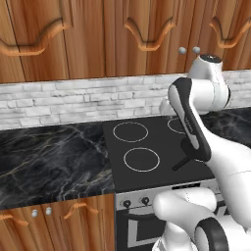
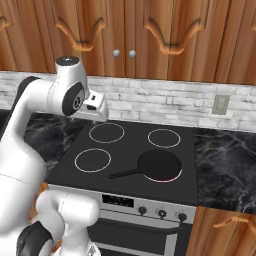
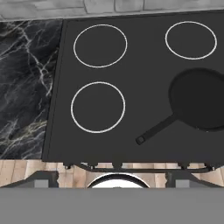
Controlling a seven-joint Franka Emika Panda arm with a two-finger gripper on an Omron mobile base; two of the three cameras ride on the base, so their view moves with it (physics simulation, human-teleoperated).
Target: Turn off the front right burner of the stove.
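Nearest the base, the knobs sit in a row on the steel front panel of the stove, below the glass top. No knob is touched, so I judge the task barely begun: the whole reach, grip and turn are left.

On the glass, the front right burner lies at about 4 o'clock from the stove's centre, its rim showing pinkish-red under the pan, so it looks lit. The pan's handle points toward 8 o'clock.

The front left ring is at 8 o'clock; the two back rings lie at 10 and 1 o'clock.

The gripper hangs high over the front edge of the stove, a little left of the middle, looking down. Its jaws stand wide apart, holding nothing.

Beyond are the brick wall and wooden cabinets. The marble table flanks the stove.
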